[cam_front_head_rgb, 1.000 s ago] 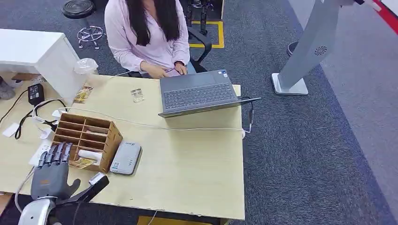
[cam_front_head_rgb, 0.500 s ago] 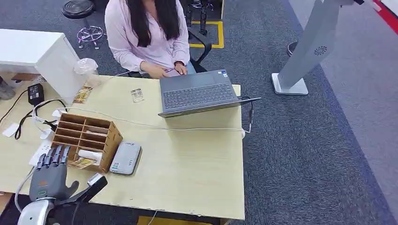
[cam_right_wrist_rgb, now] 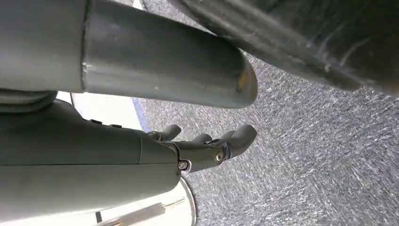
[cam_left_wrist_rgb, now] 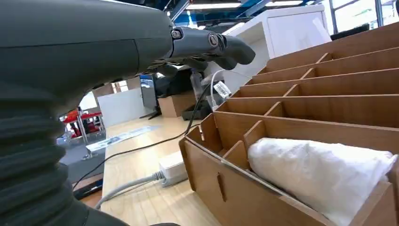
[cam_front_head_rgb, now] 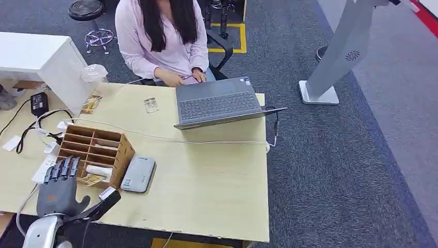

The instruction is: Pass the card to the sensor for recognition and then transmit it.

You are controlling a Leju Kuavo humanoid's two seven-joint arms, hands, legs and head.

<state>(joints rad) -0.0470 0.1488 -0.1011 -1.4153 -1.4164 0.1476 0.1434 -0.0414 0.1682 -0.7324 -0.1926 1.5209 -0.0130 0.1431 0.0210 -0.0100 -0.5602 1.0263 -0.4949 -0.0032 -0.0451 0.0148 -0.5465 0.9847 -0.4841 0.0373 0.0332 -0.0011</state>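
The left hand (cam_front_head_rgb: 58, 192) hovers open at the desk's (cam_front_head_rgb: 206, 181) near left corner, fingers straight and spread toward the organizer (cam_front_head_rgb: 95, 150), thumb out to the side. The card cannot be made out; a yellowish item (cam_front_head_rgb: 91, 179) lies in the organizer's nearest slot, beside a white crumpled bag (cam_left_wrist_rgb: 324, 174). The reader (cam_front_head_rgb: 138, 174), a flat grey rounded box, lies just right of the plywood organizer. The right hand (cam_right_wrist_rgb: 207, 146) hangs over grey carpet, fingers loosely curled, empty.

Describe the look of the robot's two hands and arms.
The left hand is dark grey with darker, segmented fingers, on a silver forearm. A grey ribbed cover sits behind it at the wrist. The right hand is equally dark grey, with rounded fingertips and small screws at its joints.
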